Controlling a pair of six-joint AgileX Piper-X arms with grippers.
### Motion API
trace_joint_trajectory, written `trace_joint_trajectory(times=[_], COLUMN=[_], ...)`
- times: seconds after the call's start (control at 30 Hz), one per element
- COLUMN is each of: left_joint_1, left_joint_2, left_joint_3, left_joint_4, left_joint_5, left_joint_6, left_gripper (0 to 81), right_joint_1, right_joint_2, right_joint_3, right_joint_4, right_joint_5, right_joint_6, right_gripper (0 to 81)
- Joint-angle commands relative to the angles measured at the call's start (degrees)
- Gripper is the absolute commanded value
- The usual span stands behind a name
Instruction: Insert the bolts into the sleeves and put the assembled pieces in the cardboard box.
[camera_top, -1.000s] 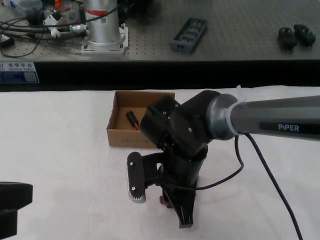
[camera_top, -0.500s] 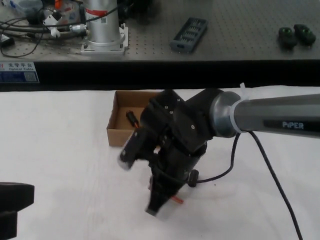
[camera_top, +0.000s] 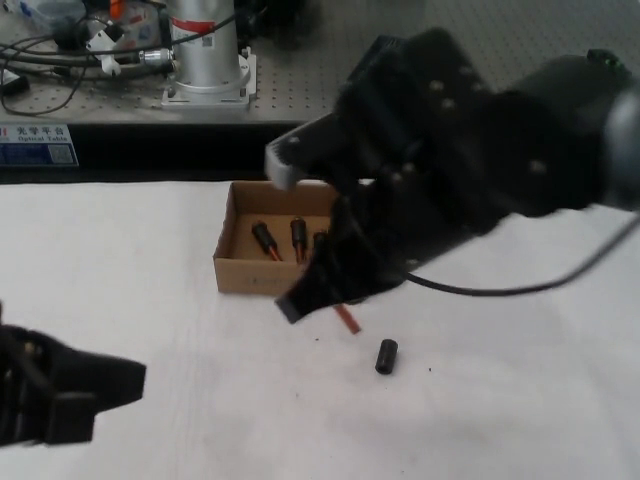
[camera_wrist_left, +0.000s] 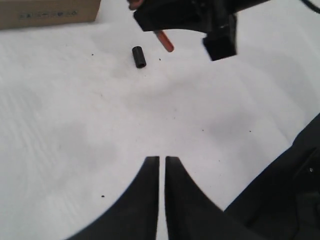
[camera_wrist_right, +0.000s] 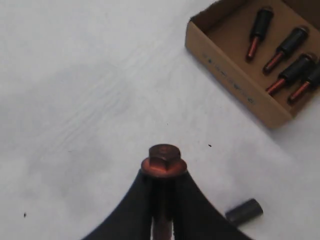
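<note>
Assembled pieces (camera_wrist_right: 287, 42), four of them, lie in your cardboard box (camera_wrist_right: 235, 97). Your right gripper (camera_wrist_right: 163, 181) is clamped on a copper bolt (camera_wrist_right: 163, 160) above the cloth (camera_wrist_right: 75, 75); one loose sleeve (camera_wrist_right: 244, 210) waits nearby. Your left gripper (camera_wrist_left: 162, 162) has its fingers together, empty.

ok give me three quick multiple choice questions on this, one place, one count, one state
1. Where is the loose sleeve?
A on the metal bench behind
B standing on a bolt
C on the white cloth

2. How many assembled pieces does the right wrist view show in the cardboard box?
A two
B four
C six

3. The right gripper is:
A shut on a bolt
B open
C shut on a sleeve

Answers: 1 C, it lies on the cloth apart from the box. 2 B, four lie side by side. 3 A, the hex head sits between its fingers.
</note>
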Motion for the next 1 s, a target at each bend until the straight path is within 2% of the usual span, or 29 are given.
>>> trace_joint_trajectory(times=[0.0,0.17,0.27,0.33,0.4,0.53,0.67,0.97], left_joint_1=[-0.32,-4.74,-8.47,-11.36,-14.19,-18.47,-20.77,-21.29], left_joint_2=[0.93,9.22,13.93,17.16,20.06,27.64,35.94,53.99], left_joint_3=[-1.20,-4.73,-6.07,-7.04,-8.25,-12.89,-19.98,-38.56], left_joint_4=[-0.44,-0.64,-2.86,-4.63,-5.67,-6.14,-5.75,1.16], left_joint_5=[0.86,0.74,-1.05,-5.81,-10.29,-14.19,-18.35,-24.94], left_joint_6=[0.70,0.70,0.70,-0.01,-0.36,-0.89,-4.37,-4.90], left_gripper=[3.4,6.7,19.0,28.4,31.7,30.2,30.2,30.2], right_joint_1=[-0.73,-2.81,-4.39,-5.46,-6.36,-8.25,-10.04,-11.35], right_joint_2=[-4.05,-17.45,-25.73,-31.51,-36.78,-46.90,-54.19,-63.70], right_joint_3=[4.05,15.19,19.85,22.61,24.85,27.58,28.69,28.67], right_joint_4=[0.05,-1.95,-1.93,-1.93,-1.38,2.05,7.50,16.91], right_joint_5=[1.32,2.89,3.44,3.96,4.90,8.30,9.75,13.27], right_joint_6=[0.48,1.41,3.00,3.46,3.87,5.11,7.70,9.17], right_gripper=[6.1,6.1,6.1,6.1,6.1,6.1,6.1,6.1])
